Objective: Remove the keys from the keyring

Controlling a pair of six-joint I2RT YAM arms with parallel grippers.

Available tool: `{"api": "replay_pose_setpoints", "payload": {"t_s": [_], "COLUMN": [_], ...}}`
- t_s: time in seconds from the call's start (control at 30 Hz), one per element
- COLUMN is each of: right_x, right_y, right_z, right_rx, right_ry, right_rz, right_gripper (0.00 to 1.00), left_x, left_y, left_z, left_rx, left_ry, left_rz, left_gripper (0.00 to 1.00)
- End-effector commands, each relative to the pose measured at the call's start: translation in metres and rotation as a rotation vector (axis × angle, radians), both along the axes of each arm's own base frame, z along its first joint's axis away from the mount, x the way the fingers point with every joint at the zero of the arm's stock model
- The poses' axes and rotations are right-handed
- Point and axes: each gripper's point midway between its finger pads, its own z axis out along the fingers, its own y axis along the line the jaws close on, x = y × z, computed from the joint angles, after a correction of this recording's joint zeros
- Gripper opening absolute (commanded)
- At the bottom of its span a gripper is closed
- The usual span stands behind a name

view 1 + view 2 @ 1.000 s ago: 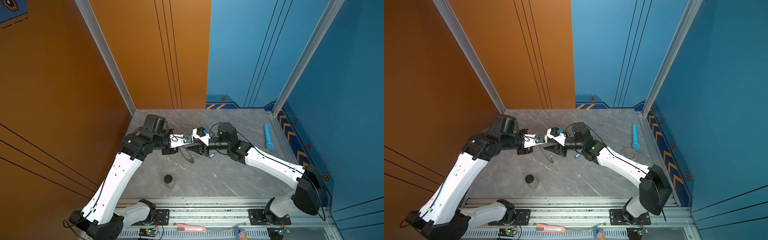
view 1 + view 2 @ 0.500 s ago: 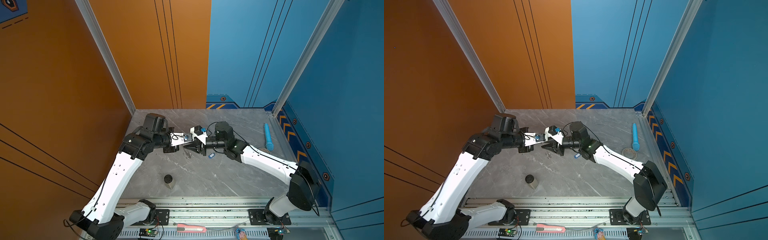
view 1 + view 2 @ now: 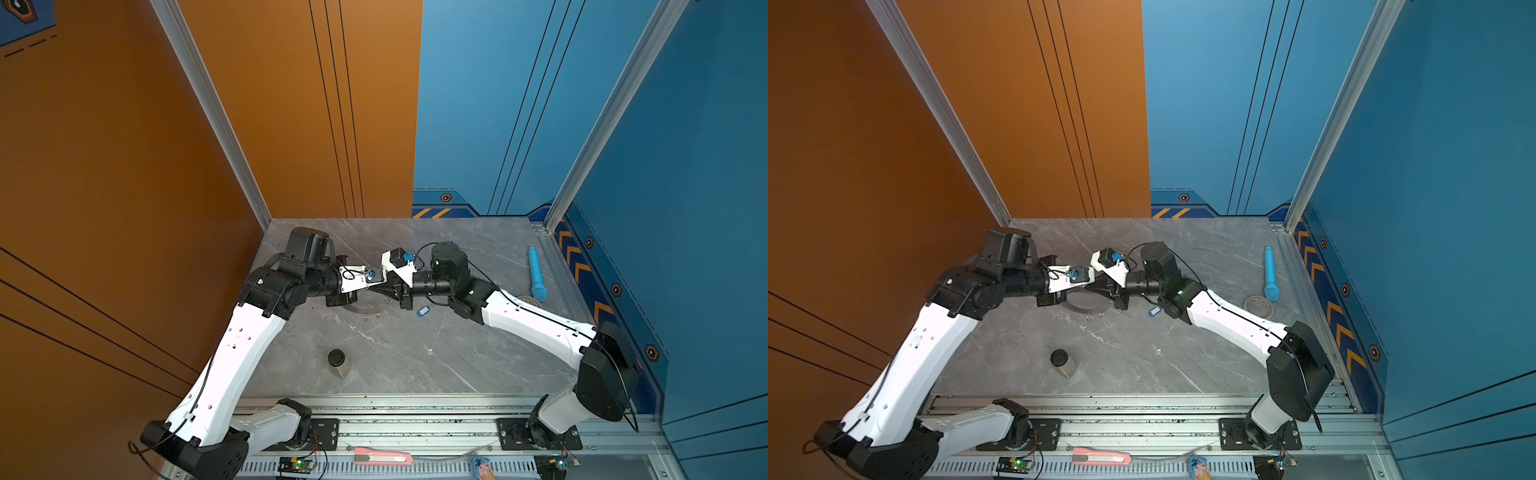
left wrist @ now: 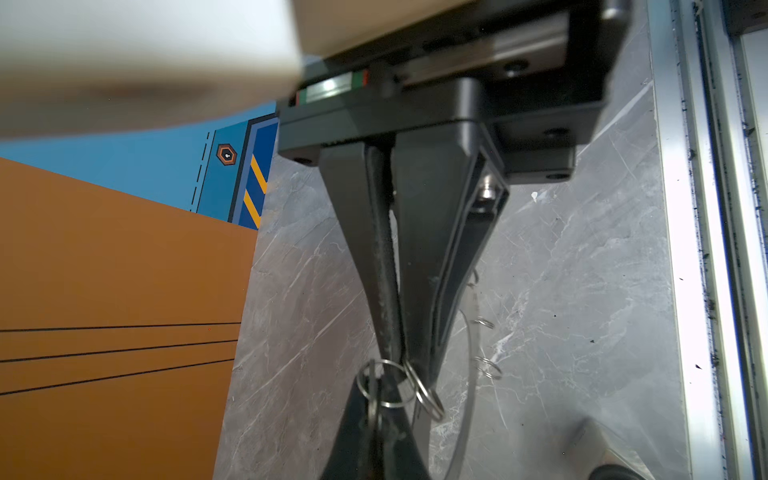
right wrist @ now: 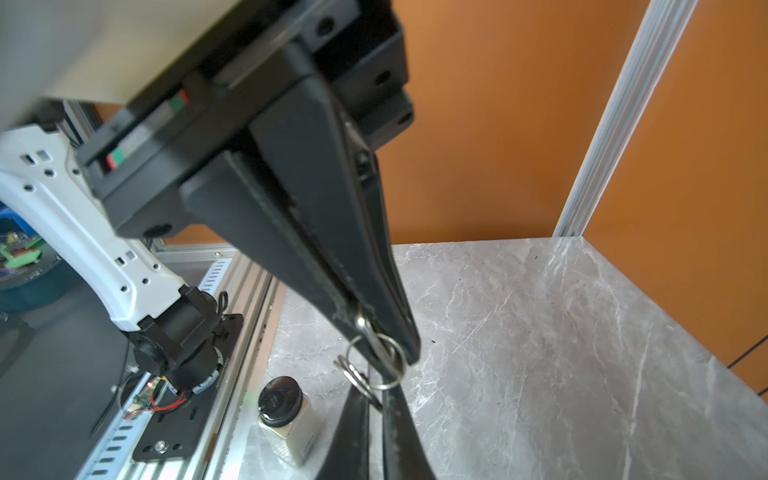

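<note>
my left claw (image 4: 399, 365) is closed, i think on the rim of the keyring (image 3: 1086, 308). tip to tip against it, my right claw (image 5: 387, 350) is closed on 1 small wire loop (image 5: 381, 387). the blue key (image 3: 423, 310) lies loose on the worktop (image 3: 415, 365), just beside the right arm.

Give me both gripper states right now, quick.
Left gripper: closed, pinching a small split ring by the keyring.
Right gripper: closed on the wire loop linked to it.

2 white arms (image 3: 249, 349), black joints (image 3: 604, 374)
</note>
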Motion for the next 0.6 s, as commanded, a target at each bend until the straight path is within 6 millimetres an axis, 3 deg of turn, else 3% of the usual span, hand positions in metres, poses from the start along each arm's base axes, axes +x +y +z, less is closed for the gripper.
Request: {"api": "replay_pose_setpoints", "payload": {"t_s": [0.0,0.27,0.57], "right_x": [-0.011,-0.001,0.017], "right_y": [-0.001,-0.007,-0.013], "right_z": [0.027,0.025,0.044], "right_rx": [0.053,0.067,0.193], "right_ry": [-0.028,0.005,0.099], "right_rz": [0.028,-0.062,-0.228], "right_gripper": [0.0,0.0,0.0], "left_x": [-0.002,0.008,0.009], "left_y": [0.0,0.021,0.029], "left_z": [0.008,0.013,0.009], "left_rx": [-0.038,-0.026,-0.038], "left_ry": [-0.013,-0.092,-0.12], "left_rz": [0.006,0.11,0.162], "left_gripper": [0.0,0.0,0.0]}}
